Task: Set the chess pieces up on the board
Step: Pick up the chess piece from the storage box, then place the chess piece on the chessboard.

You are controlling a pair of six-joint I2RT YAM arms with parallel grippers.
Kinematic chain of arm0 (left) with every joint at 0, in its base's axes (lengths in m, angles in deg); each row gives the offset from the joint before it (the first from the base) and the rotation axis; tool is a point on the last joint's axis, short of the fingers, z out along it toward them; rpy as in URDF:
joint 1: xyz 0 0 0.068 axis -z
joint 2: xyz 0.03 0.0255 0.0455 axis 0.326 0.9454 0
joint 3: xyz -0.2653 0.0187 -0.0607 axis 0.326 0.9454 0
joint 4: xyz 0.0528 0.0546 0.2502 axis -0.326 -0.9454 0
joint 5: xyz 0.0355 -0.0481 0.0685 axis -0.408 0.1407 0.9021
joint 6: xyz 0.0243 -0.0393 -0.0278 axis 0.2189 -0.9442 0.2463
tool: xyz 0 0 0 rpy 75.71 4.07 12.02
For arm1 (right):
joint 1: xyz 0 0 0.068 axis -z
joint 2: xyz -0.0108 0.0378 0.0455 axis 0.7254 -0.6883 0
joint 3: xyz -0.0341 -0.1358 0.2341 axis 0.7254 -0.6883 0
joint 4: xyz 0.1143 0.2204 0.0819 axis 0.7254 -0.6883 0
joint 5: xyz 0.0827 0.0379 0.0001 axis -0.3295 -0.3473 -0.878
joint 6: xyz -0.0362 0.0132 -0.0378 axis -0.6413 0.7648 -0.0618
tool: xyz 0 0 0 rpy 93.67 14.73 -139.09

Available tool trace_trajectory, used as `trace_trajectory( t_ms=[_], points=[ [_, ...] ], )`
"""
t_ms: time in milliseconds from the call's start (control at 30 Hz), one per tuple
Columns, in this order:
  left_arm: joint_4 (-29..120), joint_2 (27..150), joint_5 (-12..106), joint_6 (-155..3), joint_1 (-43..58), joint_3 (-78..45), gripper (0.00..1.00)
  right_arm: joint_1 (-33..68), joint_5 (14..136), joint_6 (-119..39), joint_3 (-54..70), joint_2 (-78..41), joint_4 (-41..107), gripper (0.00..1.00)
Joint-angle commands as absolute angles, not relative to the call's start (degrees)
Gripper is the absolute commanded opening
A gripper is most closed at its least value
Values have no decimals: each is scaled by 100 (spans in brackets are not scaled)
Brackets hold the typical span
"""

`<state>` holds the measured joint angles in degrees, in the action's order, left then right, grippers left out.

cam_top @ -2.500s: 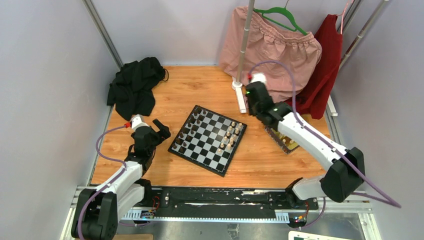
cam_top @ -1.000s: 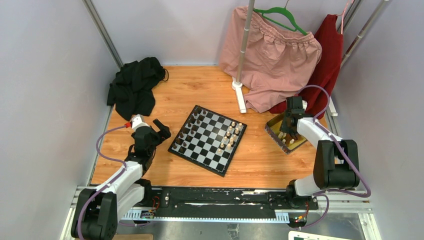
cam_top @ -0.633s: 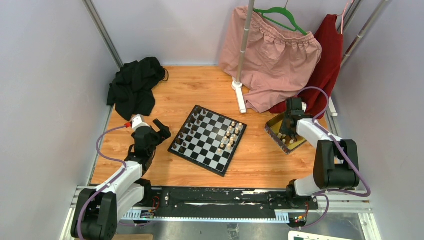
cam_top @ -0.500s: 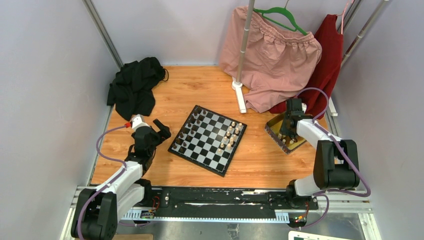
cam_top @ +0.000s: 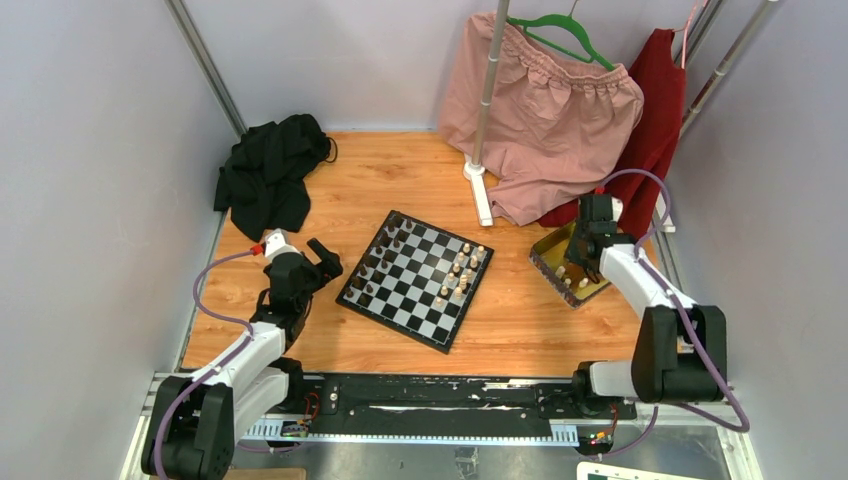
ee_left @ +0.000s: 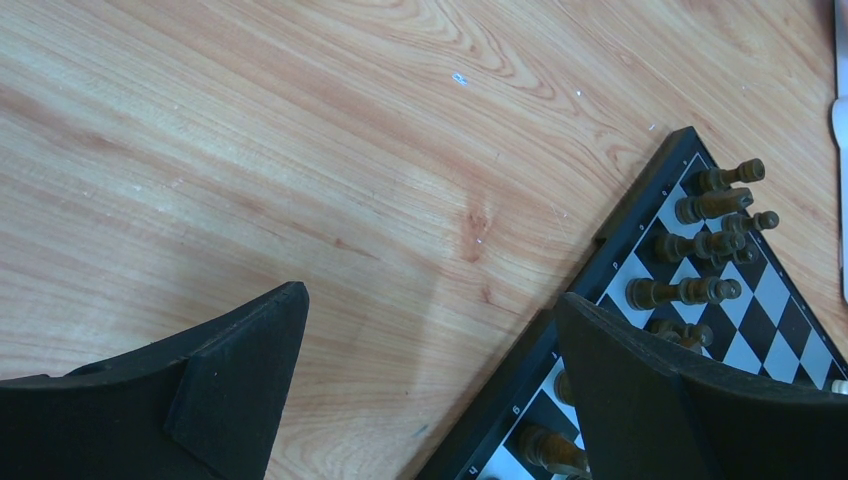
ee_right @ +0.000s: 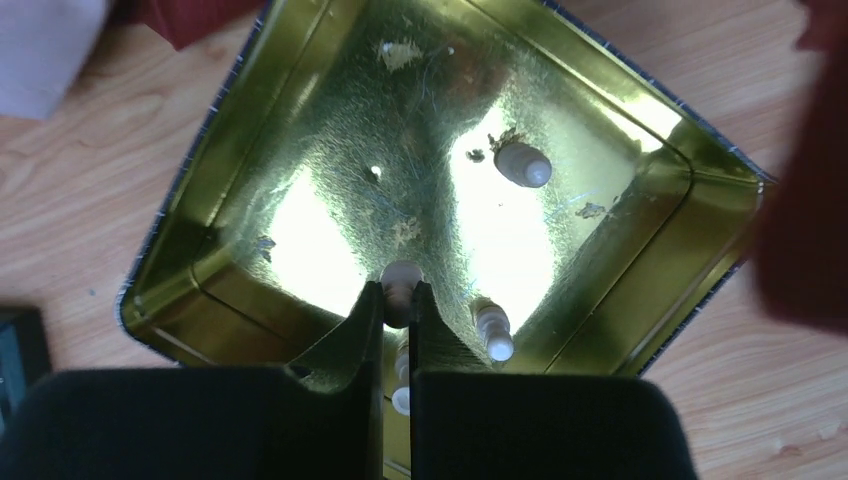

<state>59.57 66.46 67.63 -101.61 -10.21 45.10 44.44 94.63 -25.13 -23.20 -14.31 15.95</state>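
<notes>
While the right hand (ee_right: 397, 292) is hanging over the gold tray (ee_right: 330, 130) at the right side of the bench (cam_top: 520, 320), its two fingers are pressing together on a pale chess piece (ee_right: 400, 277), so we are judging that the hand is clamped on this piece. Whether the piece is already leaving the tray floor, we cannot tell from the wrist view. Three other pale pieces (ee_right: 522, 163) are sitting in the tray: one well apart toward the far side, one just beside the right finger, and one partly hidden under the fingers.

The board (cam_top: 425, 300) is lying in the middle of the bench, turned at an angle and well apart from the tray. The dark pieces (cam_top: 385, 255) are standing along its left edge in what is looking like two nearly full rows, though they are too small for us to count. On the opposite edge we are seeing only a small pale group (cam_top: 460, 275), with gaps.

The left hand (ee_left: 430, 350) is hovering over bare wood just beside the left edge of the board, its fingers wide apart and holding nothing.

We are judging that the dark side is mostly done and the pale side is far from complete. What is left is carrying the pale pieces from the tray to the board and placing each on its square.
</notes>
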Motion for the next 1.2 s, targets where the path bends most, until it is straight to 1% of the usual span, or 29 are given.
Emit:
trace_trajectory(
  t_ms=[0, 100, 200, 600, 800, 1000, 1167],
  points=[
    [6110, 6673, 6830, -10056, -980, 4487, 100, 4511, 9634, -2575, -2062, -1007, 1413, 0],
    [6112, 6671, 6847, -10058, -980, 4481, 100, 4327, 9418, -2686, -1967, -803, 1392, 0],
    [6110, 6664, 6856, -10049, -980, 4483, 100, 3788, 9358, -2967, -1843, -636, 1371, 0],
    [6113, 6604, 6909, -10041, -975, 4503, 100, 530, 9495, -3864, -1001, -801, 907, 0],
    [6110, 6604, 6909, -10040, -978, 4503, 100, -816, 9457, -3985, -889, -1122, 851, 0],
    [6110, 6597, 6901, -10030, -971, 4514, 100, -1730, 9546, -4057, -904, -1635, 1039, 0],
    [6116, 6576, 6900, -10030, -971, 4512, 100, -2091, 9499, -3961, -921, -2002, 1271, 0]
  ],
)
